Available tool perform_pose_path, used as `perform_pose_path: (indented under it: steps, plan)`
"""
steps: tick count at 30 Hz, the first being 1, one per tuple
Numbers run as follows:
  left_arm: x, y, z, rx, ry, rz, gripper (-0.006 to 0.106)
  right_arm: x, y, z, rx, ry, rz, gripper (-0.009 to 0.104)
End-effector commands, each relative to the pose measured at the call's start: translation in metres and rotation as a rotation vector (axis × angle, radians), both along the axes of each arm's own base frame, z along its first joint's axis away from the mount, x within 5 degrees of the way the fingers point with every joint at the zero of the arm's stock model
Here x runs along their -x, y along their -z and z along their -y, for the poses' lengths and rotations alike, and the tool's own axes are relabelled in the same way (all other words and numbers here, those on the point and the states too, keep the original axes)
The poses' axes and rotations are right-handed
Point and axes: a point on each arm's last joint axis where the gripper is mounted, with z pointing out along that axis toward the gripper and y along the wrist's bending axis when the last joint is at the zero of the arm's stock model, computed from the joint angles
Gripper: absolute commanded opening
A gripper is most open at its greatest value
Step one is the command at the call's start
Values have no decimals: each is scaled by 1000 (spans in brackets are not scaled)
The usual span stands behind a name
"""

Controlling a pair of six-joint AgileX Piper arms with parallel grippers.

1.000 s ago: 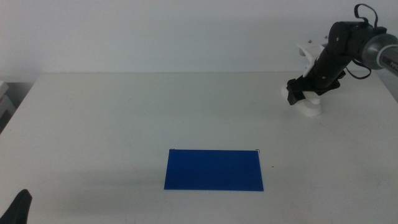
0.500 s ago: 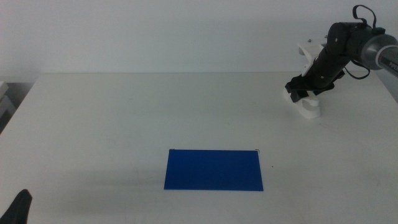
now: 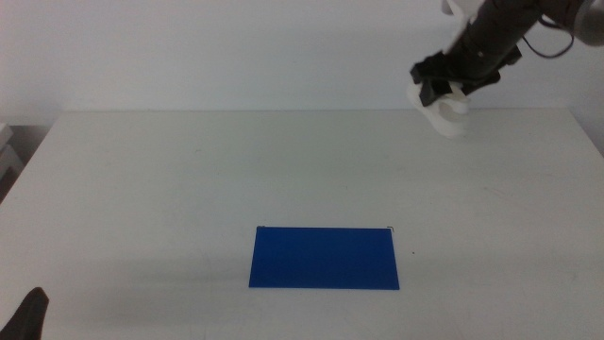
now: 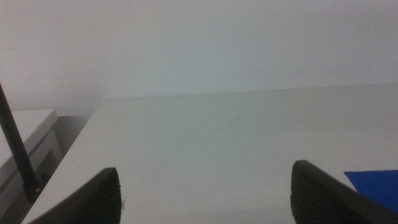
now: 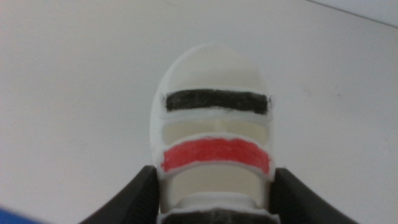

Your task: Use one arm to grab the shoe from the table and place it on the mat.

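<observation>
The white shoe (image 3: 447, 115) hangs in the air at the far right, lifted clear of the table (image 3: 189, 179), with my right gripper (image 3: 444, 83) shut on it. In the right wrist view the shoe (image 5: 212, 140) shows a black strap and a red strap, and my right gripper (image 5: 214, 196) has a dark jaw pressed against each side of it. The dark-blue mat (image 3: 325, 257) lies flat near the table's front middle, bare, well to the left of and nearer than the shoe. My left gripper (image 4: 205, 193) waits open at the front left corner.
A corner of the mat (image 4: 376, 185) shows beside my left gripper's jaw. A white shelf (image 4: 25, 143) and a thin black rod (image 4: 15, 149) stand off the table's left edge. The pale wall rises behind the table's far edge.
The right arm has lifted the shoe off the table and carried it up and a little to the left. The left arm has not moved.
</observation>
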Motion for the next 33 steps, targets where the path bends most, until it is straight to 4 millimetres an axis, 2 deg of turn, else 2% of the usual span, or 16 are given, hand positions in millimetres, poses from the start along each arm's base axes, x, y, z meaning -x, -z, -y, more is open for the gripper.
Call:
perform_pose_path:
  steps: [1, 7, 13, 16, 19, 25, 28, 33]
  plan:
    - [0, -6, 0, 18, -1, 84, 94, 26, -59, -9, -25, 5, 126, -4]
    - [0, -6, 0, 18, -1, 84, 94, 60, -76, -63, -1, -82, 118, -4]
    - [0, -6, 0, 18, -1, 84, 94, 92, -76, -121, -9, -182, 103, -4]
    - [0, -6, 0, 18, -1, 84, 94, 105, -76, -141, -22, -212, 102, -4]
    - [0, -6, 0, 18, -1, 84, 94, 111, -77, -150, -36, -215, 101, -4]
    - [0, -6, 0, 18, -1, 84, 94, 112, -77, -152, -18, -250, 108, -4]
    - [0, -6, 0, 18, -1, 84, 94, 112, -77, -152, 52, -367, 143, -4]
    - [0, -6, 0, 18, -1, 84, 94, 111, -78, -155, 247, -727, 263, -4]
